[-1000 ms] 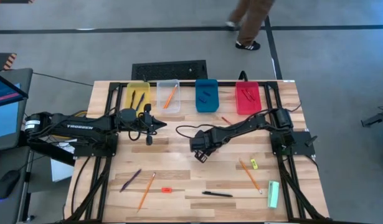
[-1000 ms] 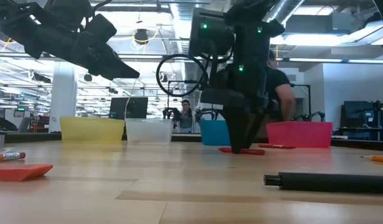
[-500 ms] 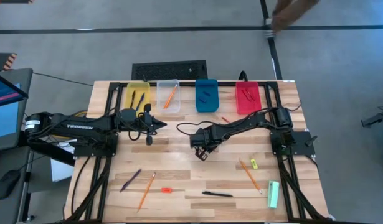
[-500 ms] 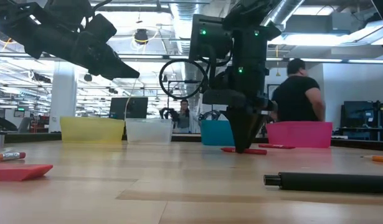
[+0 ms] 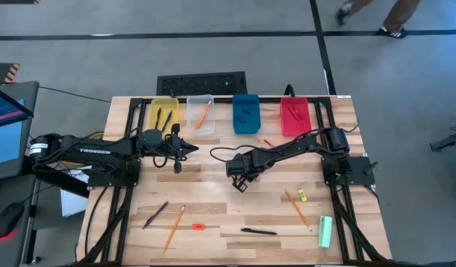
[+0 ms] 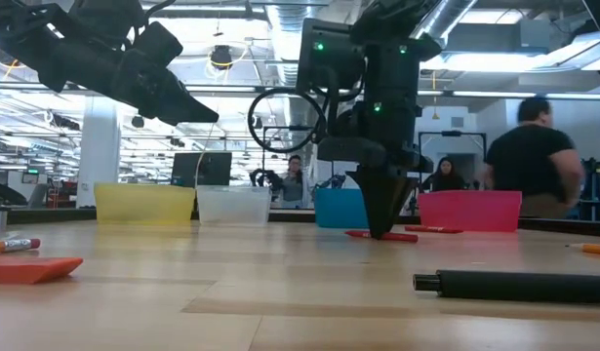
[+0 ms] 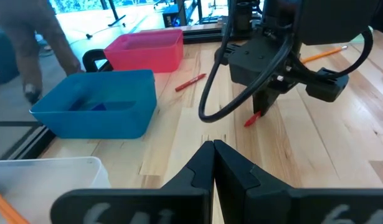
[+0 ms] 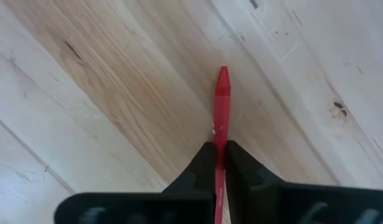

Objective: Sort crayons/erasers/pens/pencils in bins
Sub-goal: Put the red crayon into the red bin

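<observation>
red wax shows between the fingers of the right gripper (image 8: pixel 220 163), which is down at the wooden table (image 5: pixel 213 208) near its middle and pinched onto a red crayon (image 8: pixel 221 106); the crayon's pointed tip juts out ahead of the fingertips and lies along the boards. in the low view the same gripper (image 6: pixel 382 230) stands nose-down on the crayon (image 6: pixel 380 236), which lies flat on the wood. beyond this gripper, at the far edge of the table, sit the four bins in a row: the yellow bin (image 5: pixel 164 113) with dark pens in it, the clear bin (image 5: pixel 201 114) with an orange pencil, the blue bin (image 5: pixel 246 113), and the red bin (image 5: pixel 294 116) with crayons inside. another loose crayon (image 5: pixel 268 142) lies between the right gripper and the red bin. the left gripper (image 5: pixel 192 149) hangs above the table off to the side of the right one, near the yellow and clear bins, its fingers pressed together on nothing.
</observation>
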You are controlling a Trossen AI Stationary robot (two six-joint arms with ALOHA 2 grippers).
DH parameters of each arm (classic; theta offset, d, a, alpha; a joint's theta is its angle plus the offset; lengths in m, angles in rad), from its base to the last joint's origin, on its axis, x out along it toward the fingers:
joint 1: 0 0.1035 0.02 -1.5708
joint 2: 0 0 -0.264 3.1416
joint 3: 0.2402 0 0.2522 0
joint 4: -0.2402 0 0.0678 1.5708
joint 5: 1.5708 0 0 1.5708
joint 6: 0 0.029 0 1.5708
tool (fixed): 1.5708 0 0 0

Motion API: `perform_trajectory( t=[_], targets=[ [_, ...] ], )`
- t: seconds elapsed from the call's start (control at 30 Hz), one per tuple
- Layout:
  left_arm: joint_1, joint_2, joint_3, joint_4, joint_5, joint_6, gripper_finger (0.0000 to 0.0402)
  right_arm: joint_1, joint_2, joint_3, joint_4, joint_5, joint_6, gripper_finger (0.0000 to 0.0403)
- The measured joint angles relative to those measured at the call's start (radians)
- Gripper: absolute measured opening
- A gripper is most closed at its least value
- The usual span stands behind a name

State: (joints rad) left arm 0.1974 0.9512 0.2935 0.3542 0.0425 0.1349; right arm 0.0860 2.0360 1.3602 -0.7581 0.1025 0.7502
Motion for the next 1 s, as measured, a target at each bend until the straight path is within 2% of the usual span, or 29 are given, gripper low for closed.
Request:
perform_trajectory(
  t=[0.53, 0.6, 0.8, 1.0],
  targets=[
    [0.0, 0.0, 0.0, -0.001, 0.0, 0.0, 0.0001, -0.001, -0.123, -0.003, 0.003, 0.052, 0.008, 0.0024],
    [0.0, 0.0, 0.0, -0.001, 0.0, 0.0, 0.0001, -0.009, -0.147, -0.003, -0.033, 0.058, 0.008, 0.0025],
    [0.0, 0.0, 0.0, -0.008, 0.0, 0.0, 0.0001, -0.054, -0.251, -0.002, -0.229, 0.168, 0.009, 0.0022],
    [0.0, 0.0, 0.0, -0.007, 0.0, 0.0, 0.0001, -0.171, -0.353, -0.001, -0.459, 0.283, 0.02, 0.0023]
  ],
)
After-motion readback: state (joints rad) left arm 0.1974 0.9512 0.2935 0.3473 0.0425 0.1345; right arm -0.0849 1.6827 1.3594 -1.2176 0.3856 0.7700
